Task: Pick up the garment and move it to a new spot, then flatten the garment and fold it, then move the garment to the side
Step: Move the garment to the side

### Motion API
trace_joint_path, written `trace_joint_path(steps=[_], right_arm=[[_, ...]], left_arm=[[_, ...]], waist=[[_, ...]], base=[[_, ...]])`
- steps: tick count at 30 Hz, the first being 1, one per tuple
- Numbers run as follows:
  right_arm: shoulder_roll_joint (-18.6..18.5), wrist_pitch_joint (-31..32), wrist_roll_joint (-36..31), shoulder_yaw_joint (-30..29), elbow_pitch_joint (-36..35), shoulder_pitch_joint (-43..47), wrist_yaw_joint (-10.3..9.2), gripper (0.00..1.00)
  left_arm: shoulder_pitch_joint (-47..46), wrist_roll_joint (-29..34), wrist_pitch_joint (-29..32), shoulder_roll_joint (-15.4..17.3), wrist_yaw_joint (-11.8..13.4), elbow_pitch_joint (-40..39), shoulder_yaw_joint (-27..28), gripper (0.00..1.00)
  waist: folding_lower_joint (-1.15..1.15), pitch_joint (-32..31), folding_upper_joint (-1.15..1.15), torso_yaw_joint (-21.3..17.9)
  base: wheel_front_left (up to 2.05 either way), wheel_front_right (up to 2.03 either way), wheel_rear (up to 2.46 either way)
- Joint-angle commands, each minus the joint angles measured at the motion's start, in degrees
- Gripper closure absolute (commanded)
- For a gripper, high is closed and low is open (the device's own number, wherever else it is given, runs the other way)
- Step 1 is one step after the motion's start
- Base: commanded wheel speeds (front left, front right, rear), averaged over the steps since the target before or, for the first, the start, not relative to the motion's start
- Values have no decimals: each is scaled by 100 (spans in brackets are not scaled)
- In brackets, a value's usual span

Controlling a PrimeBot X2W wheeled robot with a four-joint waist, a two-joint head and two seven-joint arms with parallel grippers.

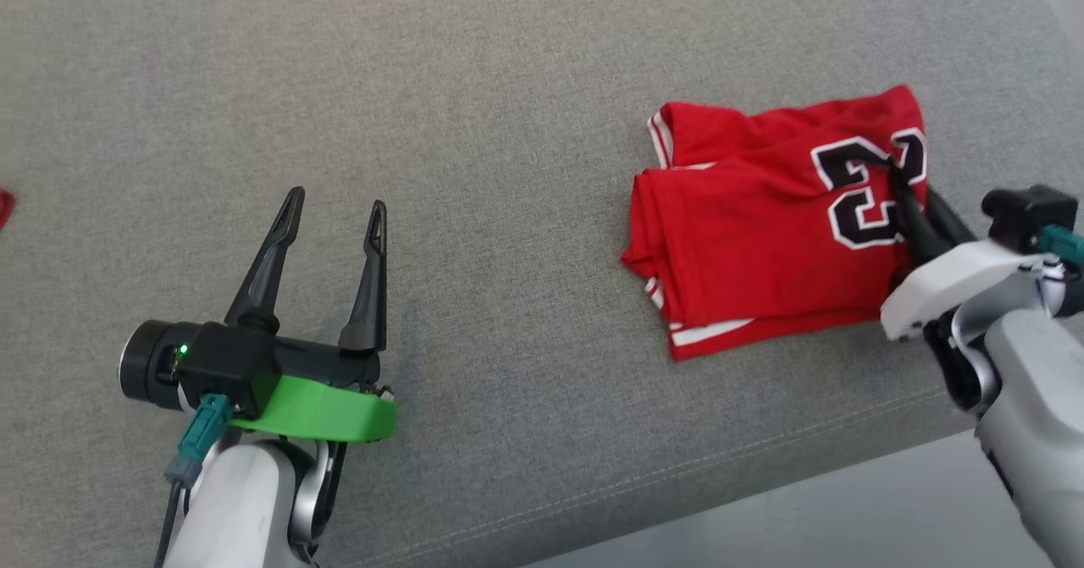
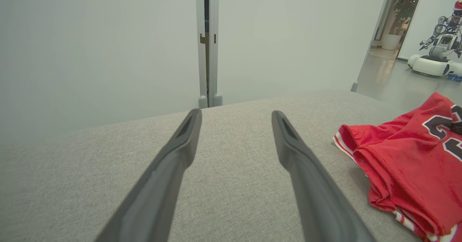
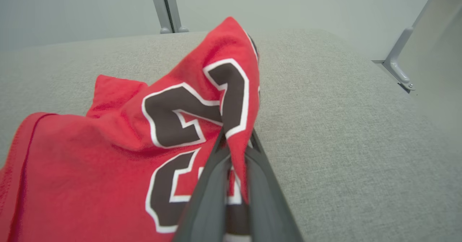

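Note:
The garment [image 1: 762,221] is a red jersey with black, white-edged numbers, lying folded on the grey cushion at the right. My right gripper [image 1: 899,180] is shut on its right edge, pinching a fold of the red cloth [image 3: 236,90] between its fingers and lifting it slightly. My left gripper [image 1: 337,202] stands open over bare cushion at the lower left, far from the jersey, with nothing between its fingers [image 2: 180,144]. The jersey's left end [image 2: 404,159] lies to the right in the left wrist view.
The grey fabric surface [image 1: 508,128] spans the view; its front edge [image 1: 677,475] runs diagonally at the lower right, with pale floor beyond. A scrap of red [image 1: 4,208] shows at the far left edge. Another robot [image 2: 438,51] stands far off in the room.

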Motion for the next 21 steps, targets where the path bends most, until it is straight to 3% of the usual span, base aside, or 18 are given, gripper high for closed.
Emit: trace_joint_path(steps=[1, 12, 21], right_arm=[[-52, -19, -58, -41, 41, -170, -10, 100], [-902, -19, -504, -637, 1246, -1727, -10, 100], [-1393, -19, -1095, -744, 1673, -2450, -10, 100]], left_arm=[[-112, 41, 14, 41, -12, -16, -10, 0], [-554, 144, 84, 143, -153, -297, -262, 0], [-863, 250, 101, 222, -222, -495, -442, 0]], waist=[[0, 283, 0, -80], [0, 1128, 0, 246], [0, 1689, 0, 461]], base=[[0, 0, 0], [0, 0, 0], [0, 0, 0]])
